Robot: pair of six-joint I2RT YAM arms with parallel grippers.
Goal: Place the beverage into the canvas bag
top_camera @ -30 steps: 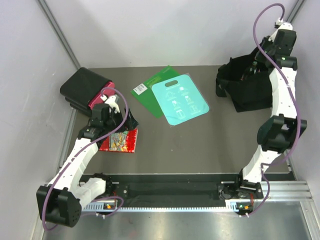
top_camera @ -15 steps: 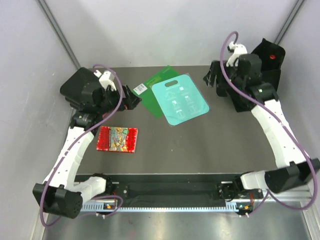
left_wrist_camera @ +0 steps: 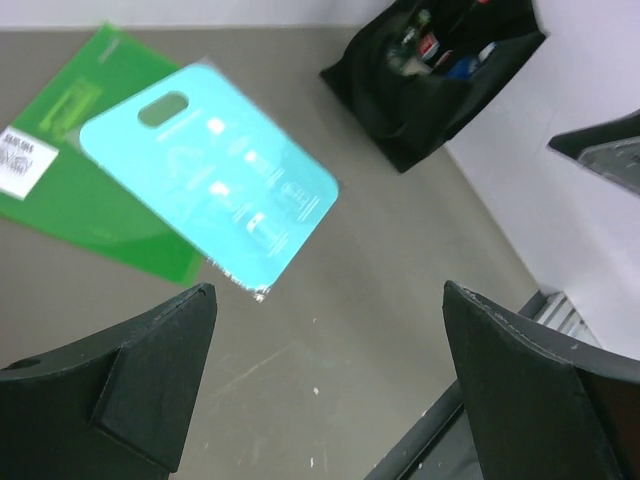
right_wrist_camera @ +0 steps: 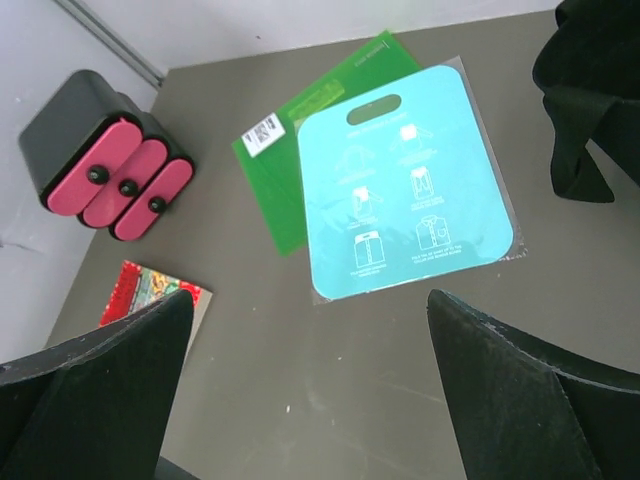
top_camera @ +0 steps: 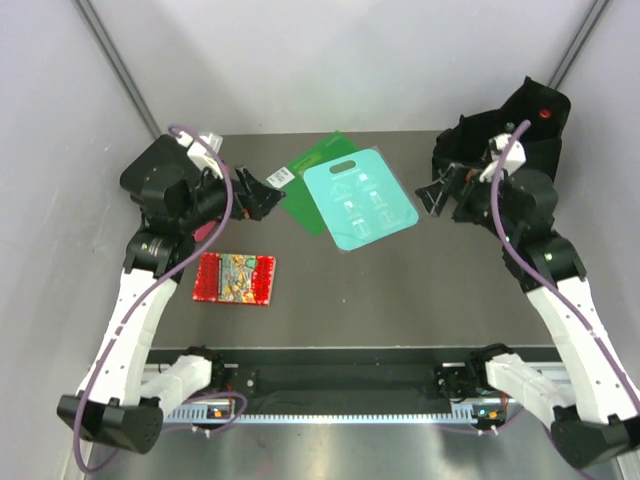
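Both arms hover above the table [top_camera: 350, 290]; left gripper [left_wrist_camera: 327, 300] and right gripper [right_wrist_camera: 308, 300] gape wide, empty, the right one near the black canvas bag [top_camera: 470, 140].

black canvas bag [top_camera: 467, 143], turquoise board [top_camera: 360, 200], green sheet [top_camera: 300, 200], red patterned booklet [top_camera: 235, 278]

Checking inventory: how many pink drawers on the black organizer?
3 in the black organizer, side by side: far drawer, middle drawer, near drawer closest to the red packet.

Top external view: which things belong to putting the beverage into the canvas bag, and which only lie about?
Job: floppy black canvas bag with small containers inside.
Lying about: teal plastic card, green plastic sheet, red patterned flat packet, black case with pink drawers.
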